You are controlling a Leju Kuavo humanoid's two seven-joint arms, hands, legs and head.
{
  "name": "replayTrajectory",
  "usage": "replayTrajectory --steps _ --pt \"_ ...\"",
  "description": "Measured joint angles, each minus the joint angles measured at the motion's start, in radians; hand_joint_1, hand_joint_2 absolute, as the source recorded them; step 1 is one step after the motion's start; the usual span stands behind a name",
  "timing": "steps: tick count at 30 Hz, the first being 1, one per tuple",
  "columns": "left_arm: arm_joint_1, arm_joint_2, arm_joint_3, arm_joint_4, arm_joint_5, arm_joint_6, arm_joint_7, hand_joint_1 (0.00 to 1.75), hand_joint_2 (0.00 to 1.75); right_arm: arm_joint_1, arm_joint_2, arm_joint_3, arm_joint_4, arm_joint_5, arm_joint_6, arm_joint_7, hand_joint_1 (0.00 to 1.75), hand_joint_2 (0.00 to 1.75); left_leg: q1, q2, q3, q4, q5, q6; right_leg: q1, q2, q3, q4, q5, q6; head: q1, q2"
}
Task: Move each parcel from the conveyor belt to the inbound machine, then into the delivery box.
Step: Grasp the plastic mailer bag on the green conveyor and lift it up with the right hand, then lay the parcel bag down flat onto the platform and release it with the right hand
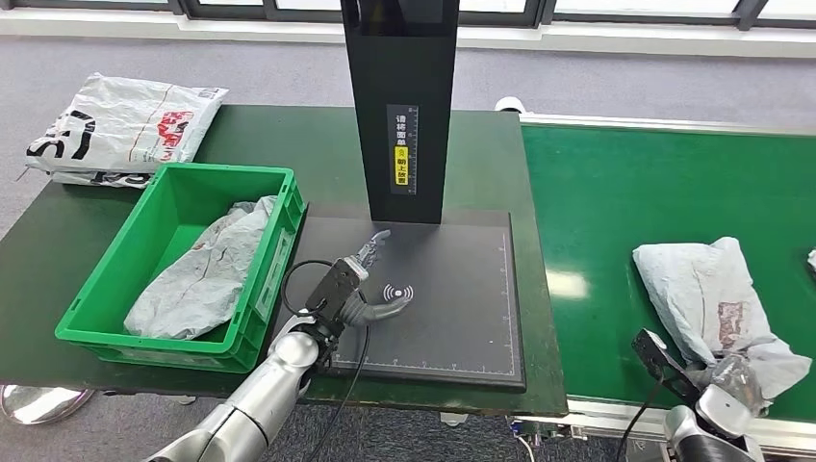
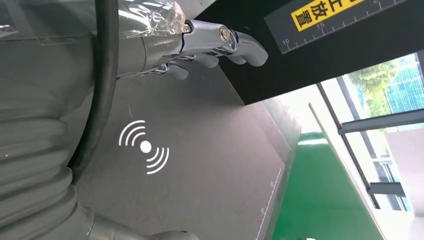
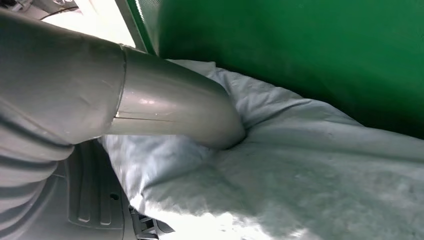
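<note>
A crumpled grey parcel (image 1: 707,289) lies on the green conveyor belt (image 1: 625,192) at the right. My right hand (image 1: 733,383) is at its near end. In the right wrist view the thumb (image 3: 175,110) digs into the parcel (image 3: 310,170), and the soft wrap bulges over the palm. My left hand (image 1: 358,289) hovers open over the inbound machine's black plate (image 1: 452,308), near the white signal mark (image 2: 145,146), holding nothing. Its fingers (image 2: 210,42) point toward the black column (image 1: 401,106). Another grey parcel (image 1: 207,274) lies in the green delivery box (image 1: 91,318).
A white printed bag (image 1: 120,125) lies on the dark table at the back left, behind the box. A sliver of one more parcel (image 1: 811,258) shows at the belt's right edge. The belt's metal rail (image 1: 597,414) runs along its near side.
</note>
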Motion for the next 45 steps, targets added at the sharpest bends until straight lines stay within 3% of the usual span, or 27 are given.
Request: replayTrajectory --steps 7,11,15,20,27,31,34,39,45 --pt "0.021 0.007 0.011 -0.017 0.005 0.005 0.008 0.00 1.75 -0.009 0.000 0.008 0.013 -0.007 -0.015 -0.022 1.75 1.75 0.000 0.000 0.000 0.000 0.000 0.000 0.001 0.000 0.000 0.000 -0.001 -0.001 0.000 0.000" --pt "0.033 0.014 0.020 -0.029 0.005 0.018 0.013 0.00 1.75 0.008 0.002 0.012 -0.015 -0.096 -0.055 -0.125 1.75 1.75 0.000 0.000 0.000 -0.001 -0.001 -0.001 0.001 0.000 0.000 0.000 -0.001 -0.001 0.000 0.000" --pt "0.067 0.030 0.038 -0.066 -0.001 0.067 0.019 0.00 1.75 0.093 0.017 0.026 -0.218 -0.278 -0.146 -0.267 1.75 1.75 0.000 0.000 -0.002 -0.001 -0.001 -0.001 -0.001 0.000 -0.002 0.001 -0.001 -0.001 0.000 0.000" --pt "0.092 0.032 0.078 -0.086 -0.026 0.144 -0.003 0.00 1.75 0.177 0.041 0.065 -0.585 -0.483 -0.370 -0.439 1.75 1.75 -0.001 -0.001 -0.004 -0.003 0.001 -0.001 -0.002 -0.002 -0.006 0.002 -0.001 -0.001 0.000 0.000" --pt "0.066 0.011 0.101 -0.056 -0.044 0.191 -0.052 0.00 1.75 0.186 0.097 0.154 -0.805 -0.489 -0.456 -0.575 1.75 1.75 -0.001 -0.001 -0.004 -0.003 0.001 -0.001 -0.002 -0.002 -0.006 0.002 -0.001 -0.001 0.000 0.000" --pt "0.044 0.002 0.102 -0.031 -0.050 0.201 -0.057 0.00 1.75 0.170 0.151 0.169 -0.854 -0.436 -0.457 -0.600 1.75 1.75 -0.001 -0.002 -0.005 -0.003 0.002 -0.002 -0.002 -0.002 -0.006 0.002 -0.001 -0.001 0.000 0.000" --pt "0.018 -0.005 0.103 -0.003 -0.043 0.203 -0.060 0.00 1.75 0.135 0.174 0.199 -0.864 -0.414 -0.451 -0.567 1.75 1.75 -0.001 -0.002 -0.005 -0.003 0.002 -0.002 -0.002 -0.002 -0.006 0.002 -0.001 -0.001 0.000 0.000" --pt "-0.044 -0.017 0.103 0.056 -0.024 0.204 -0.070 0.00 1.75 0.056 0.185 0.339 -0.798 -0.400 -0.386 -0.464 1.75 1.75 0.000 -0.001 -0.004 -0.003 0.003 -0.003 -0.002 -0.001 -0.006 0.002 0.000 -0.002 0.000 0.000" --pt "-0.074 -0.021 0.103 0.095 -0.015 0.204 -0.074 0.00 1.75 0.026 0.193 0.460 -0.723 -0.409 -0.376 -0.433 1.75 1.75 0.000 -0.003 -0.005 -0.003 0.003 -0.003 -0.001 -0.003 -0.007 0.002 0.000 -0.002 0.000 0.000"
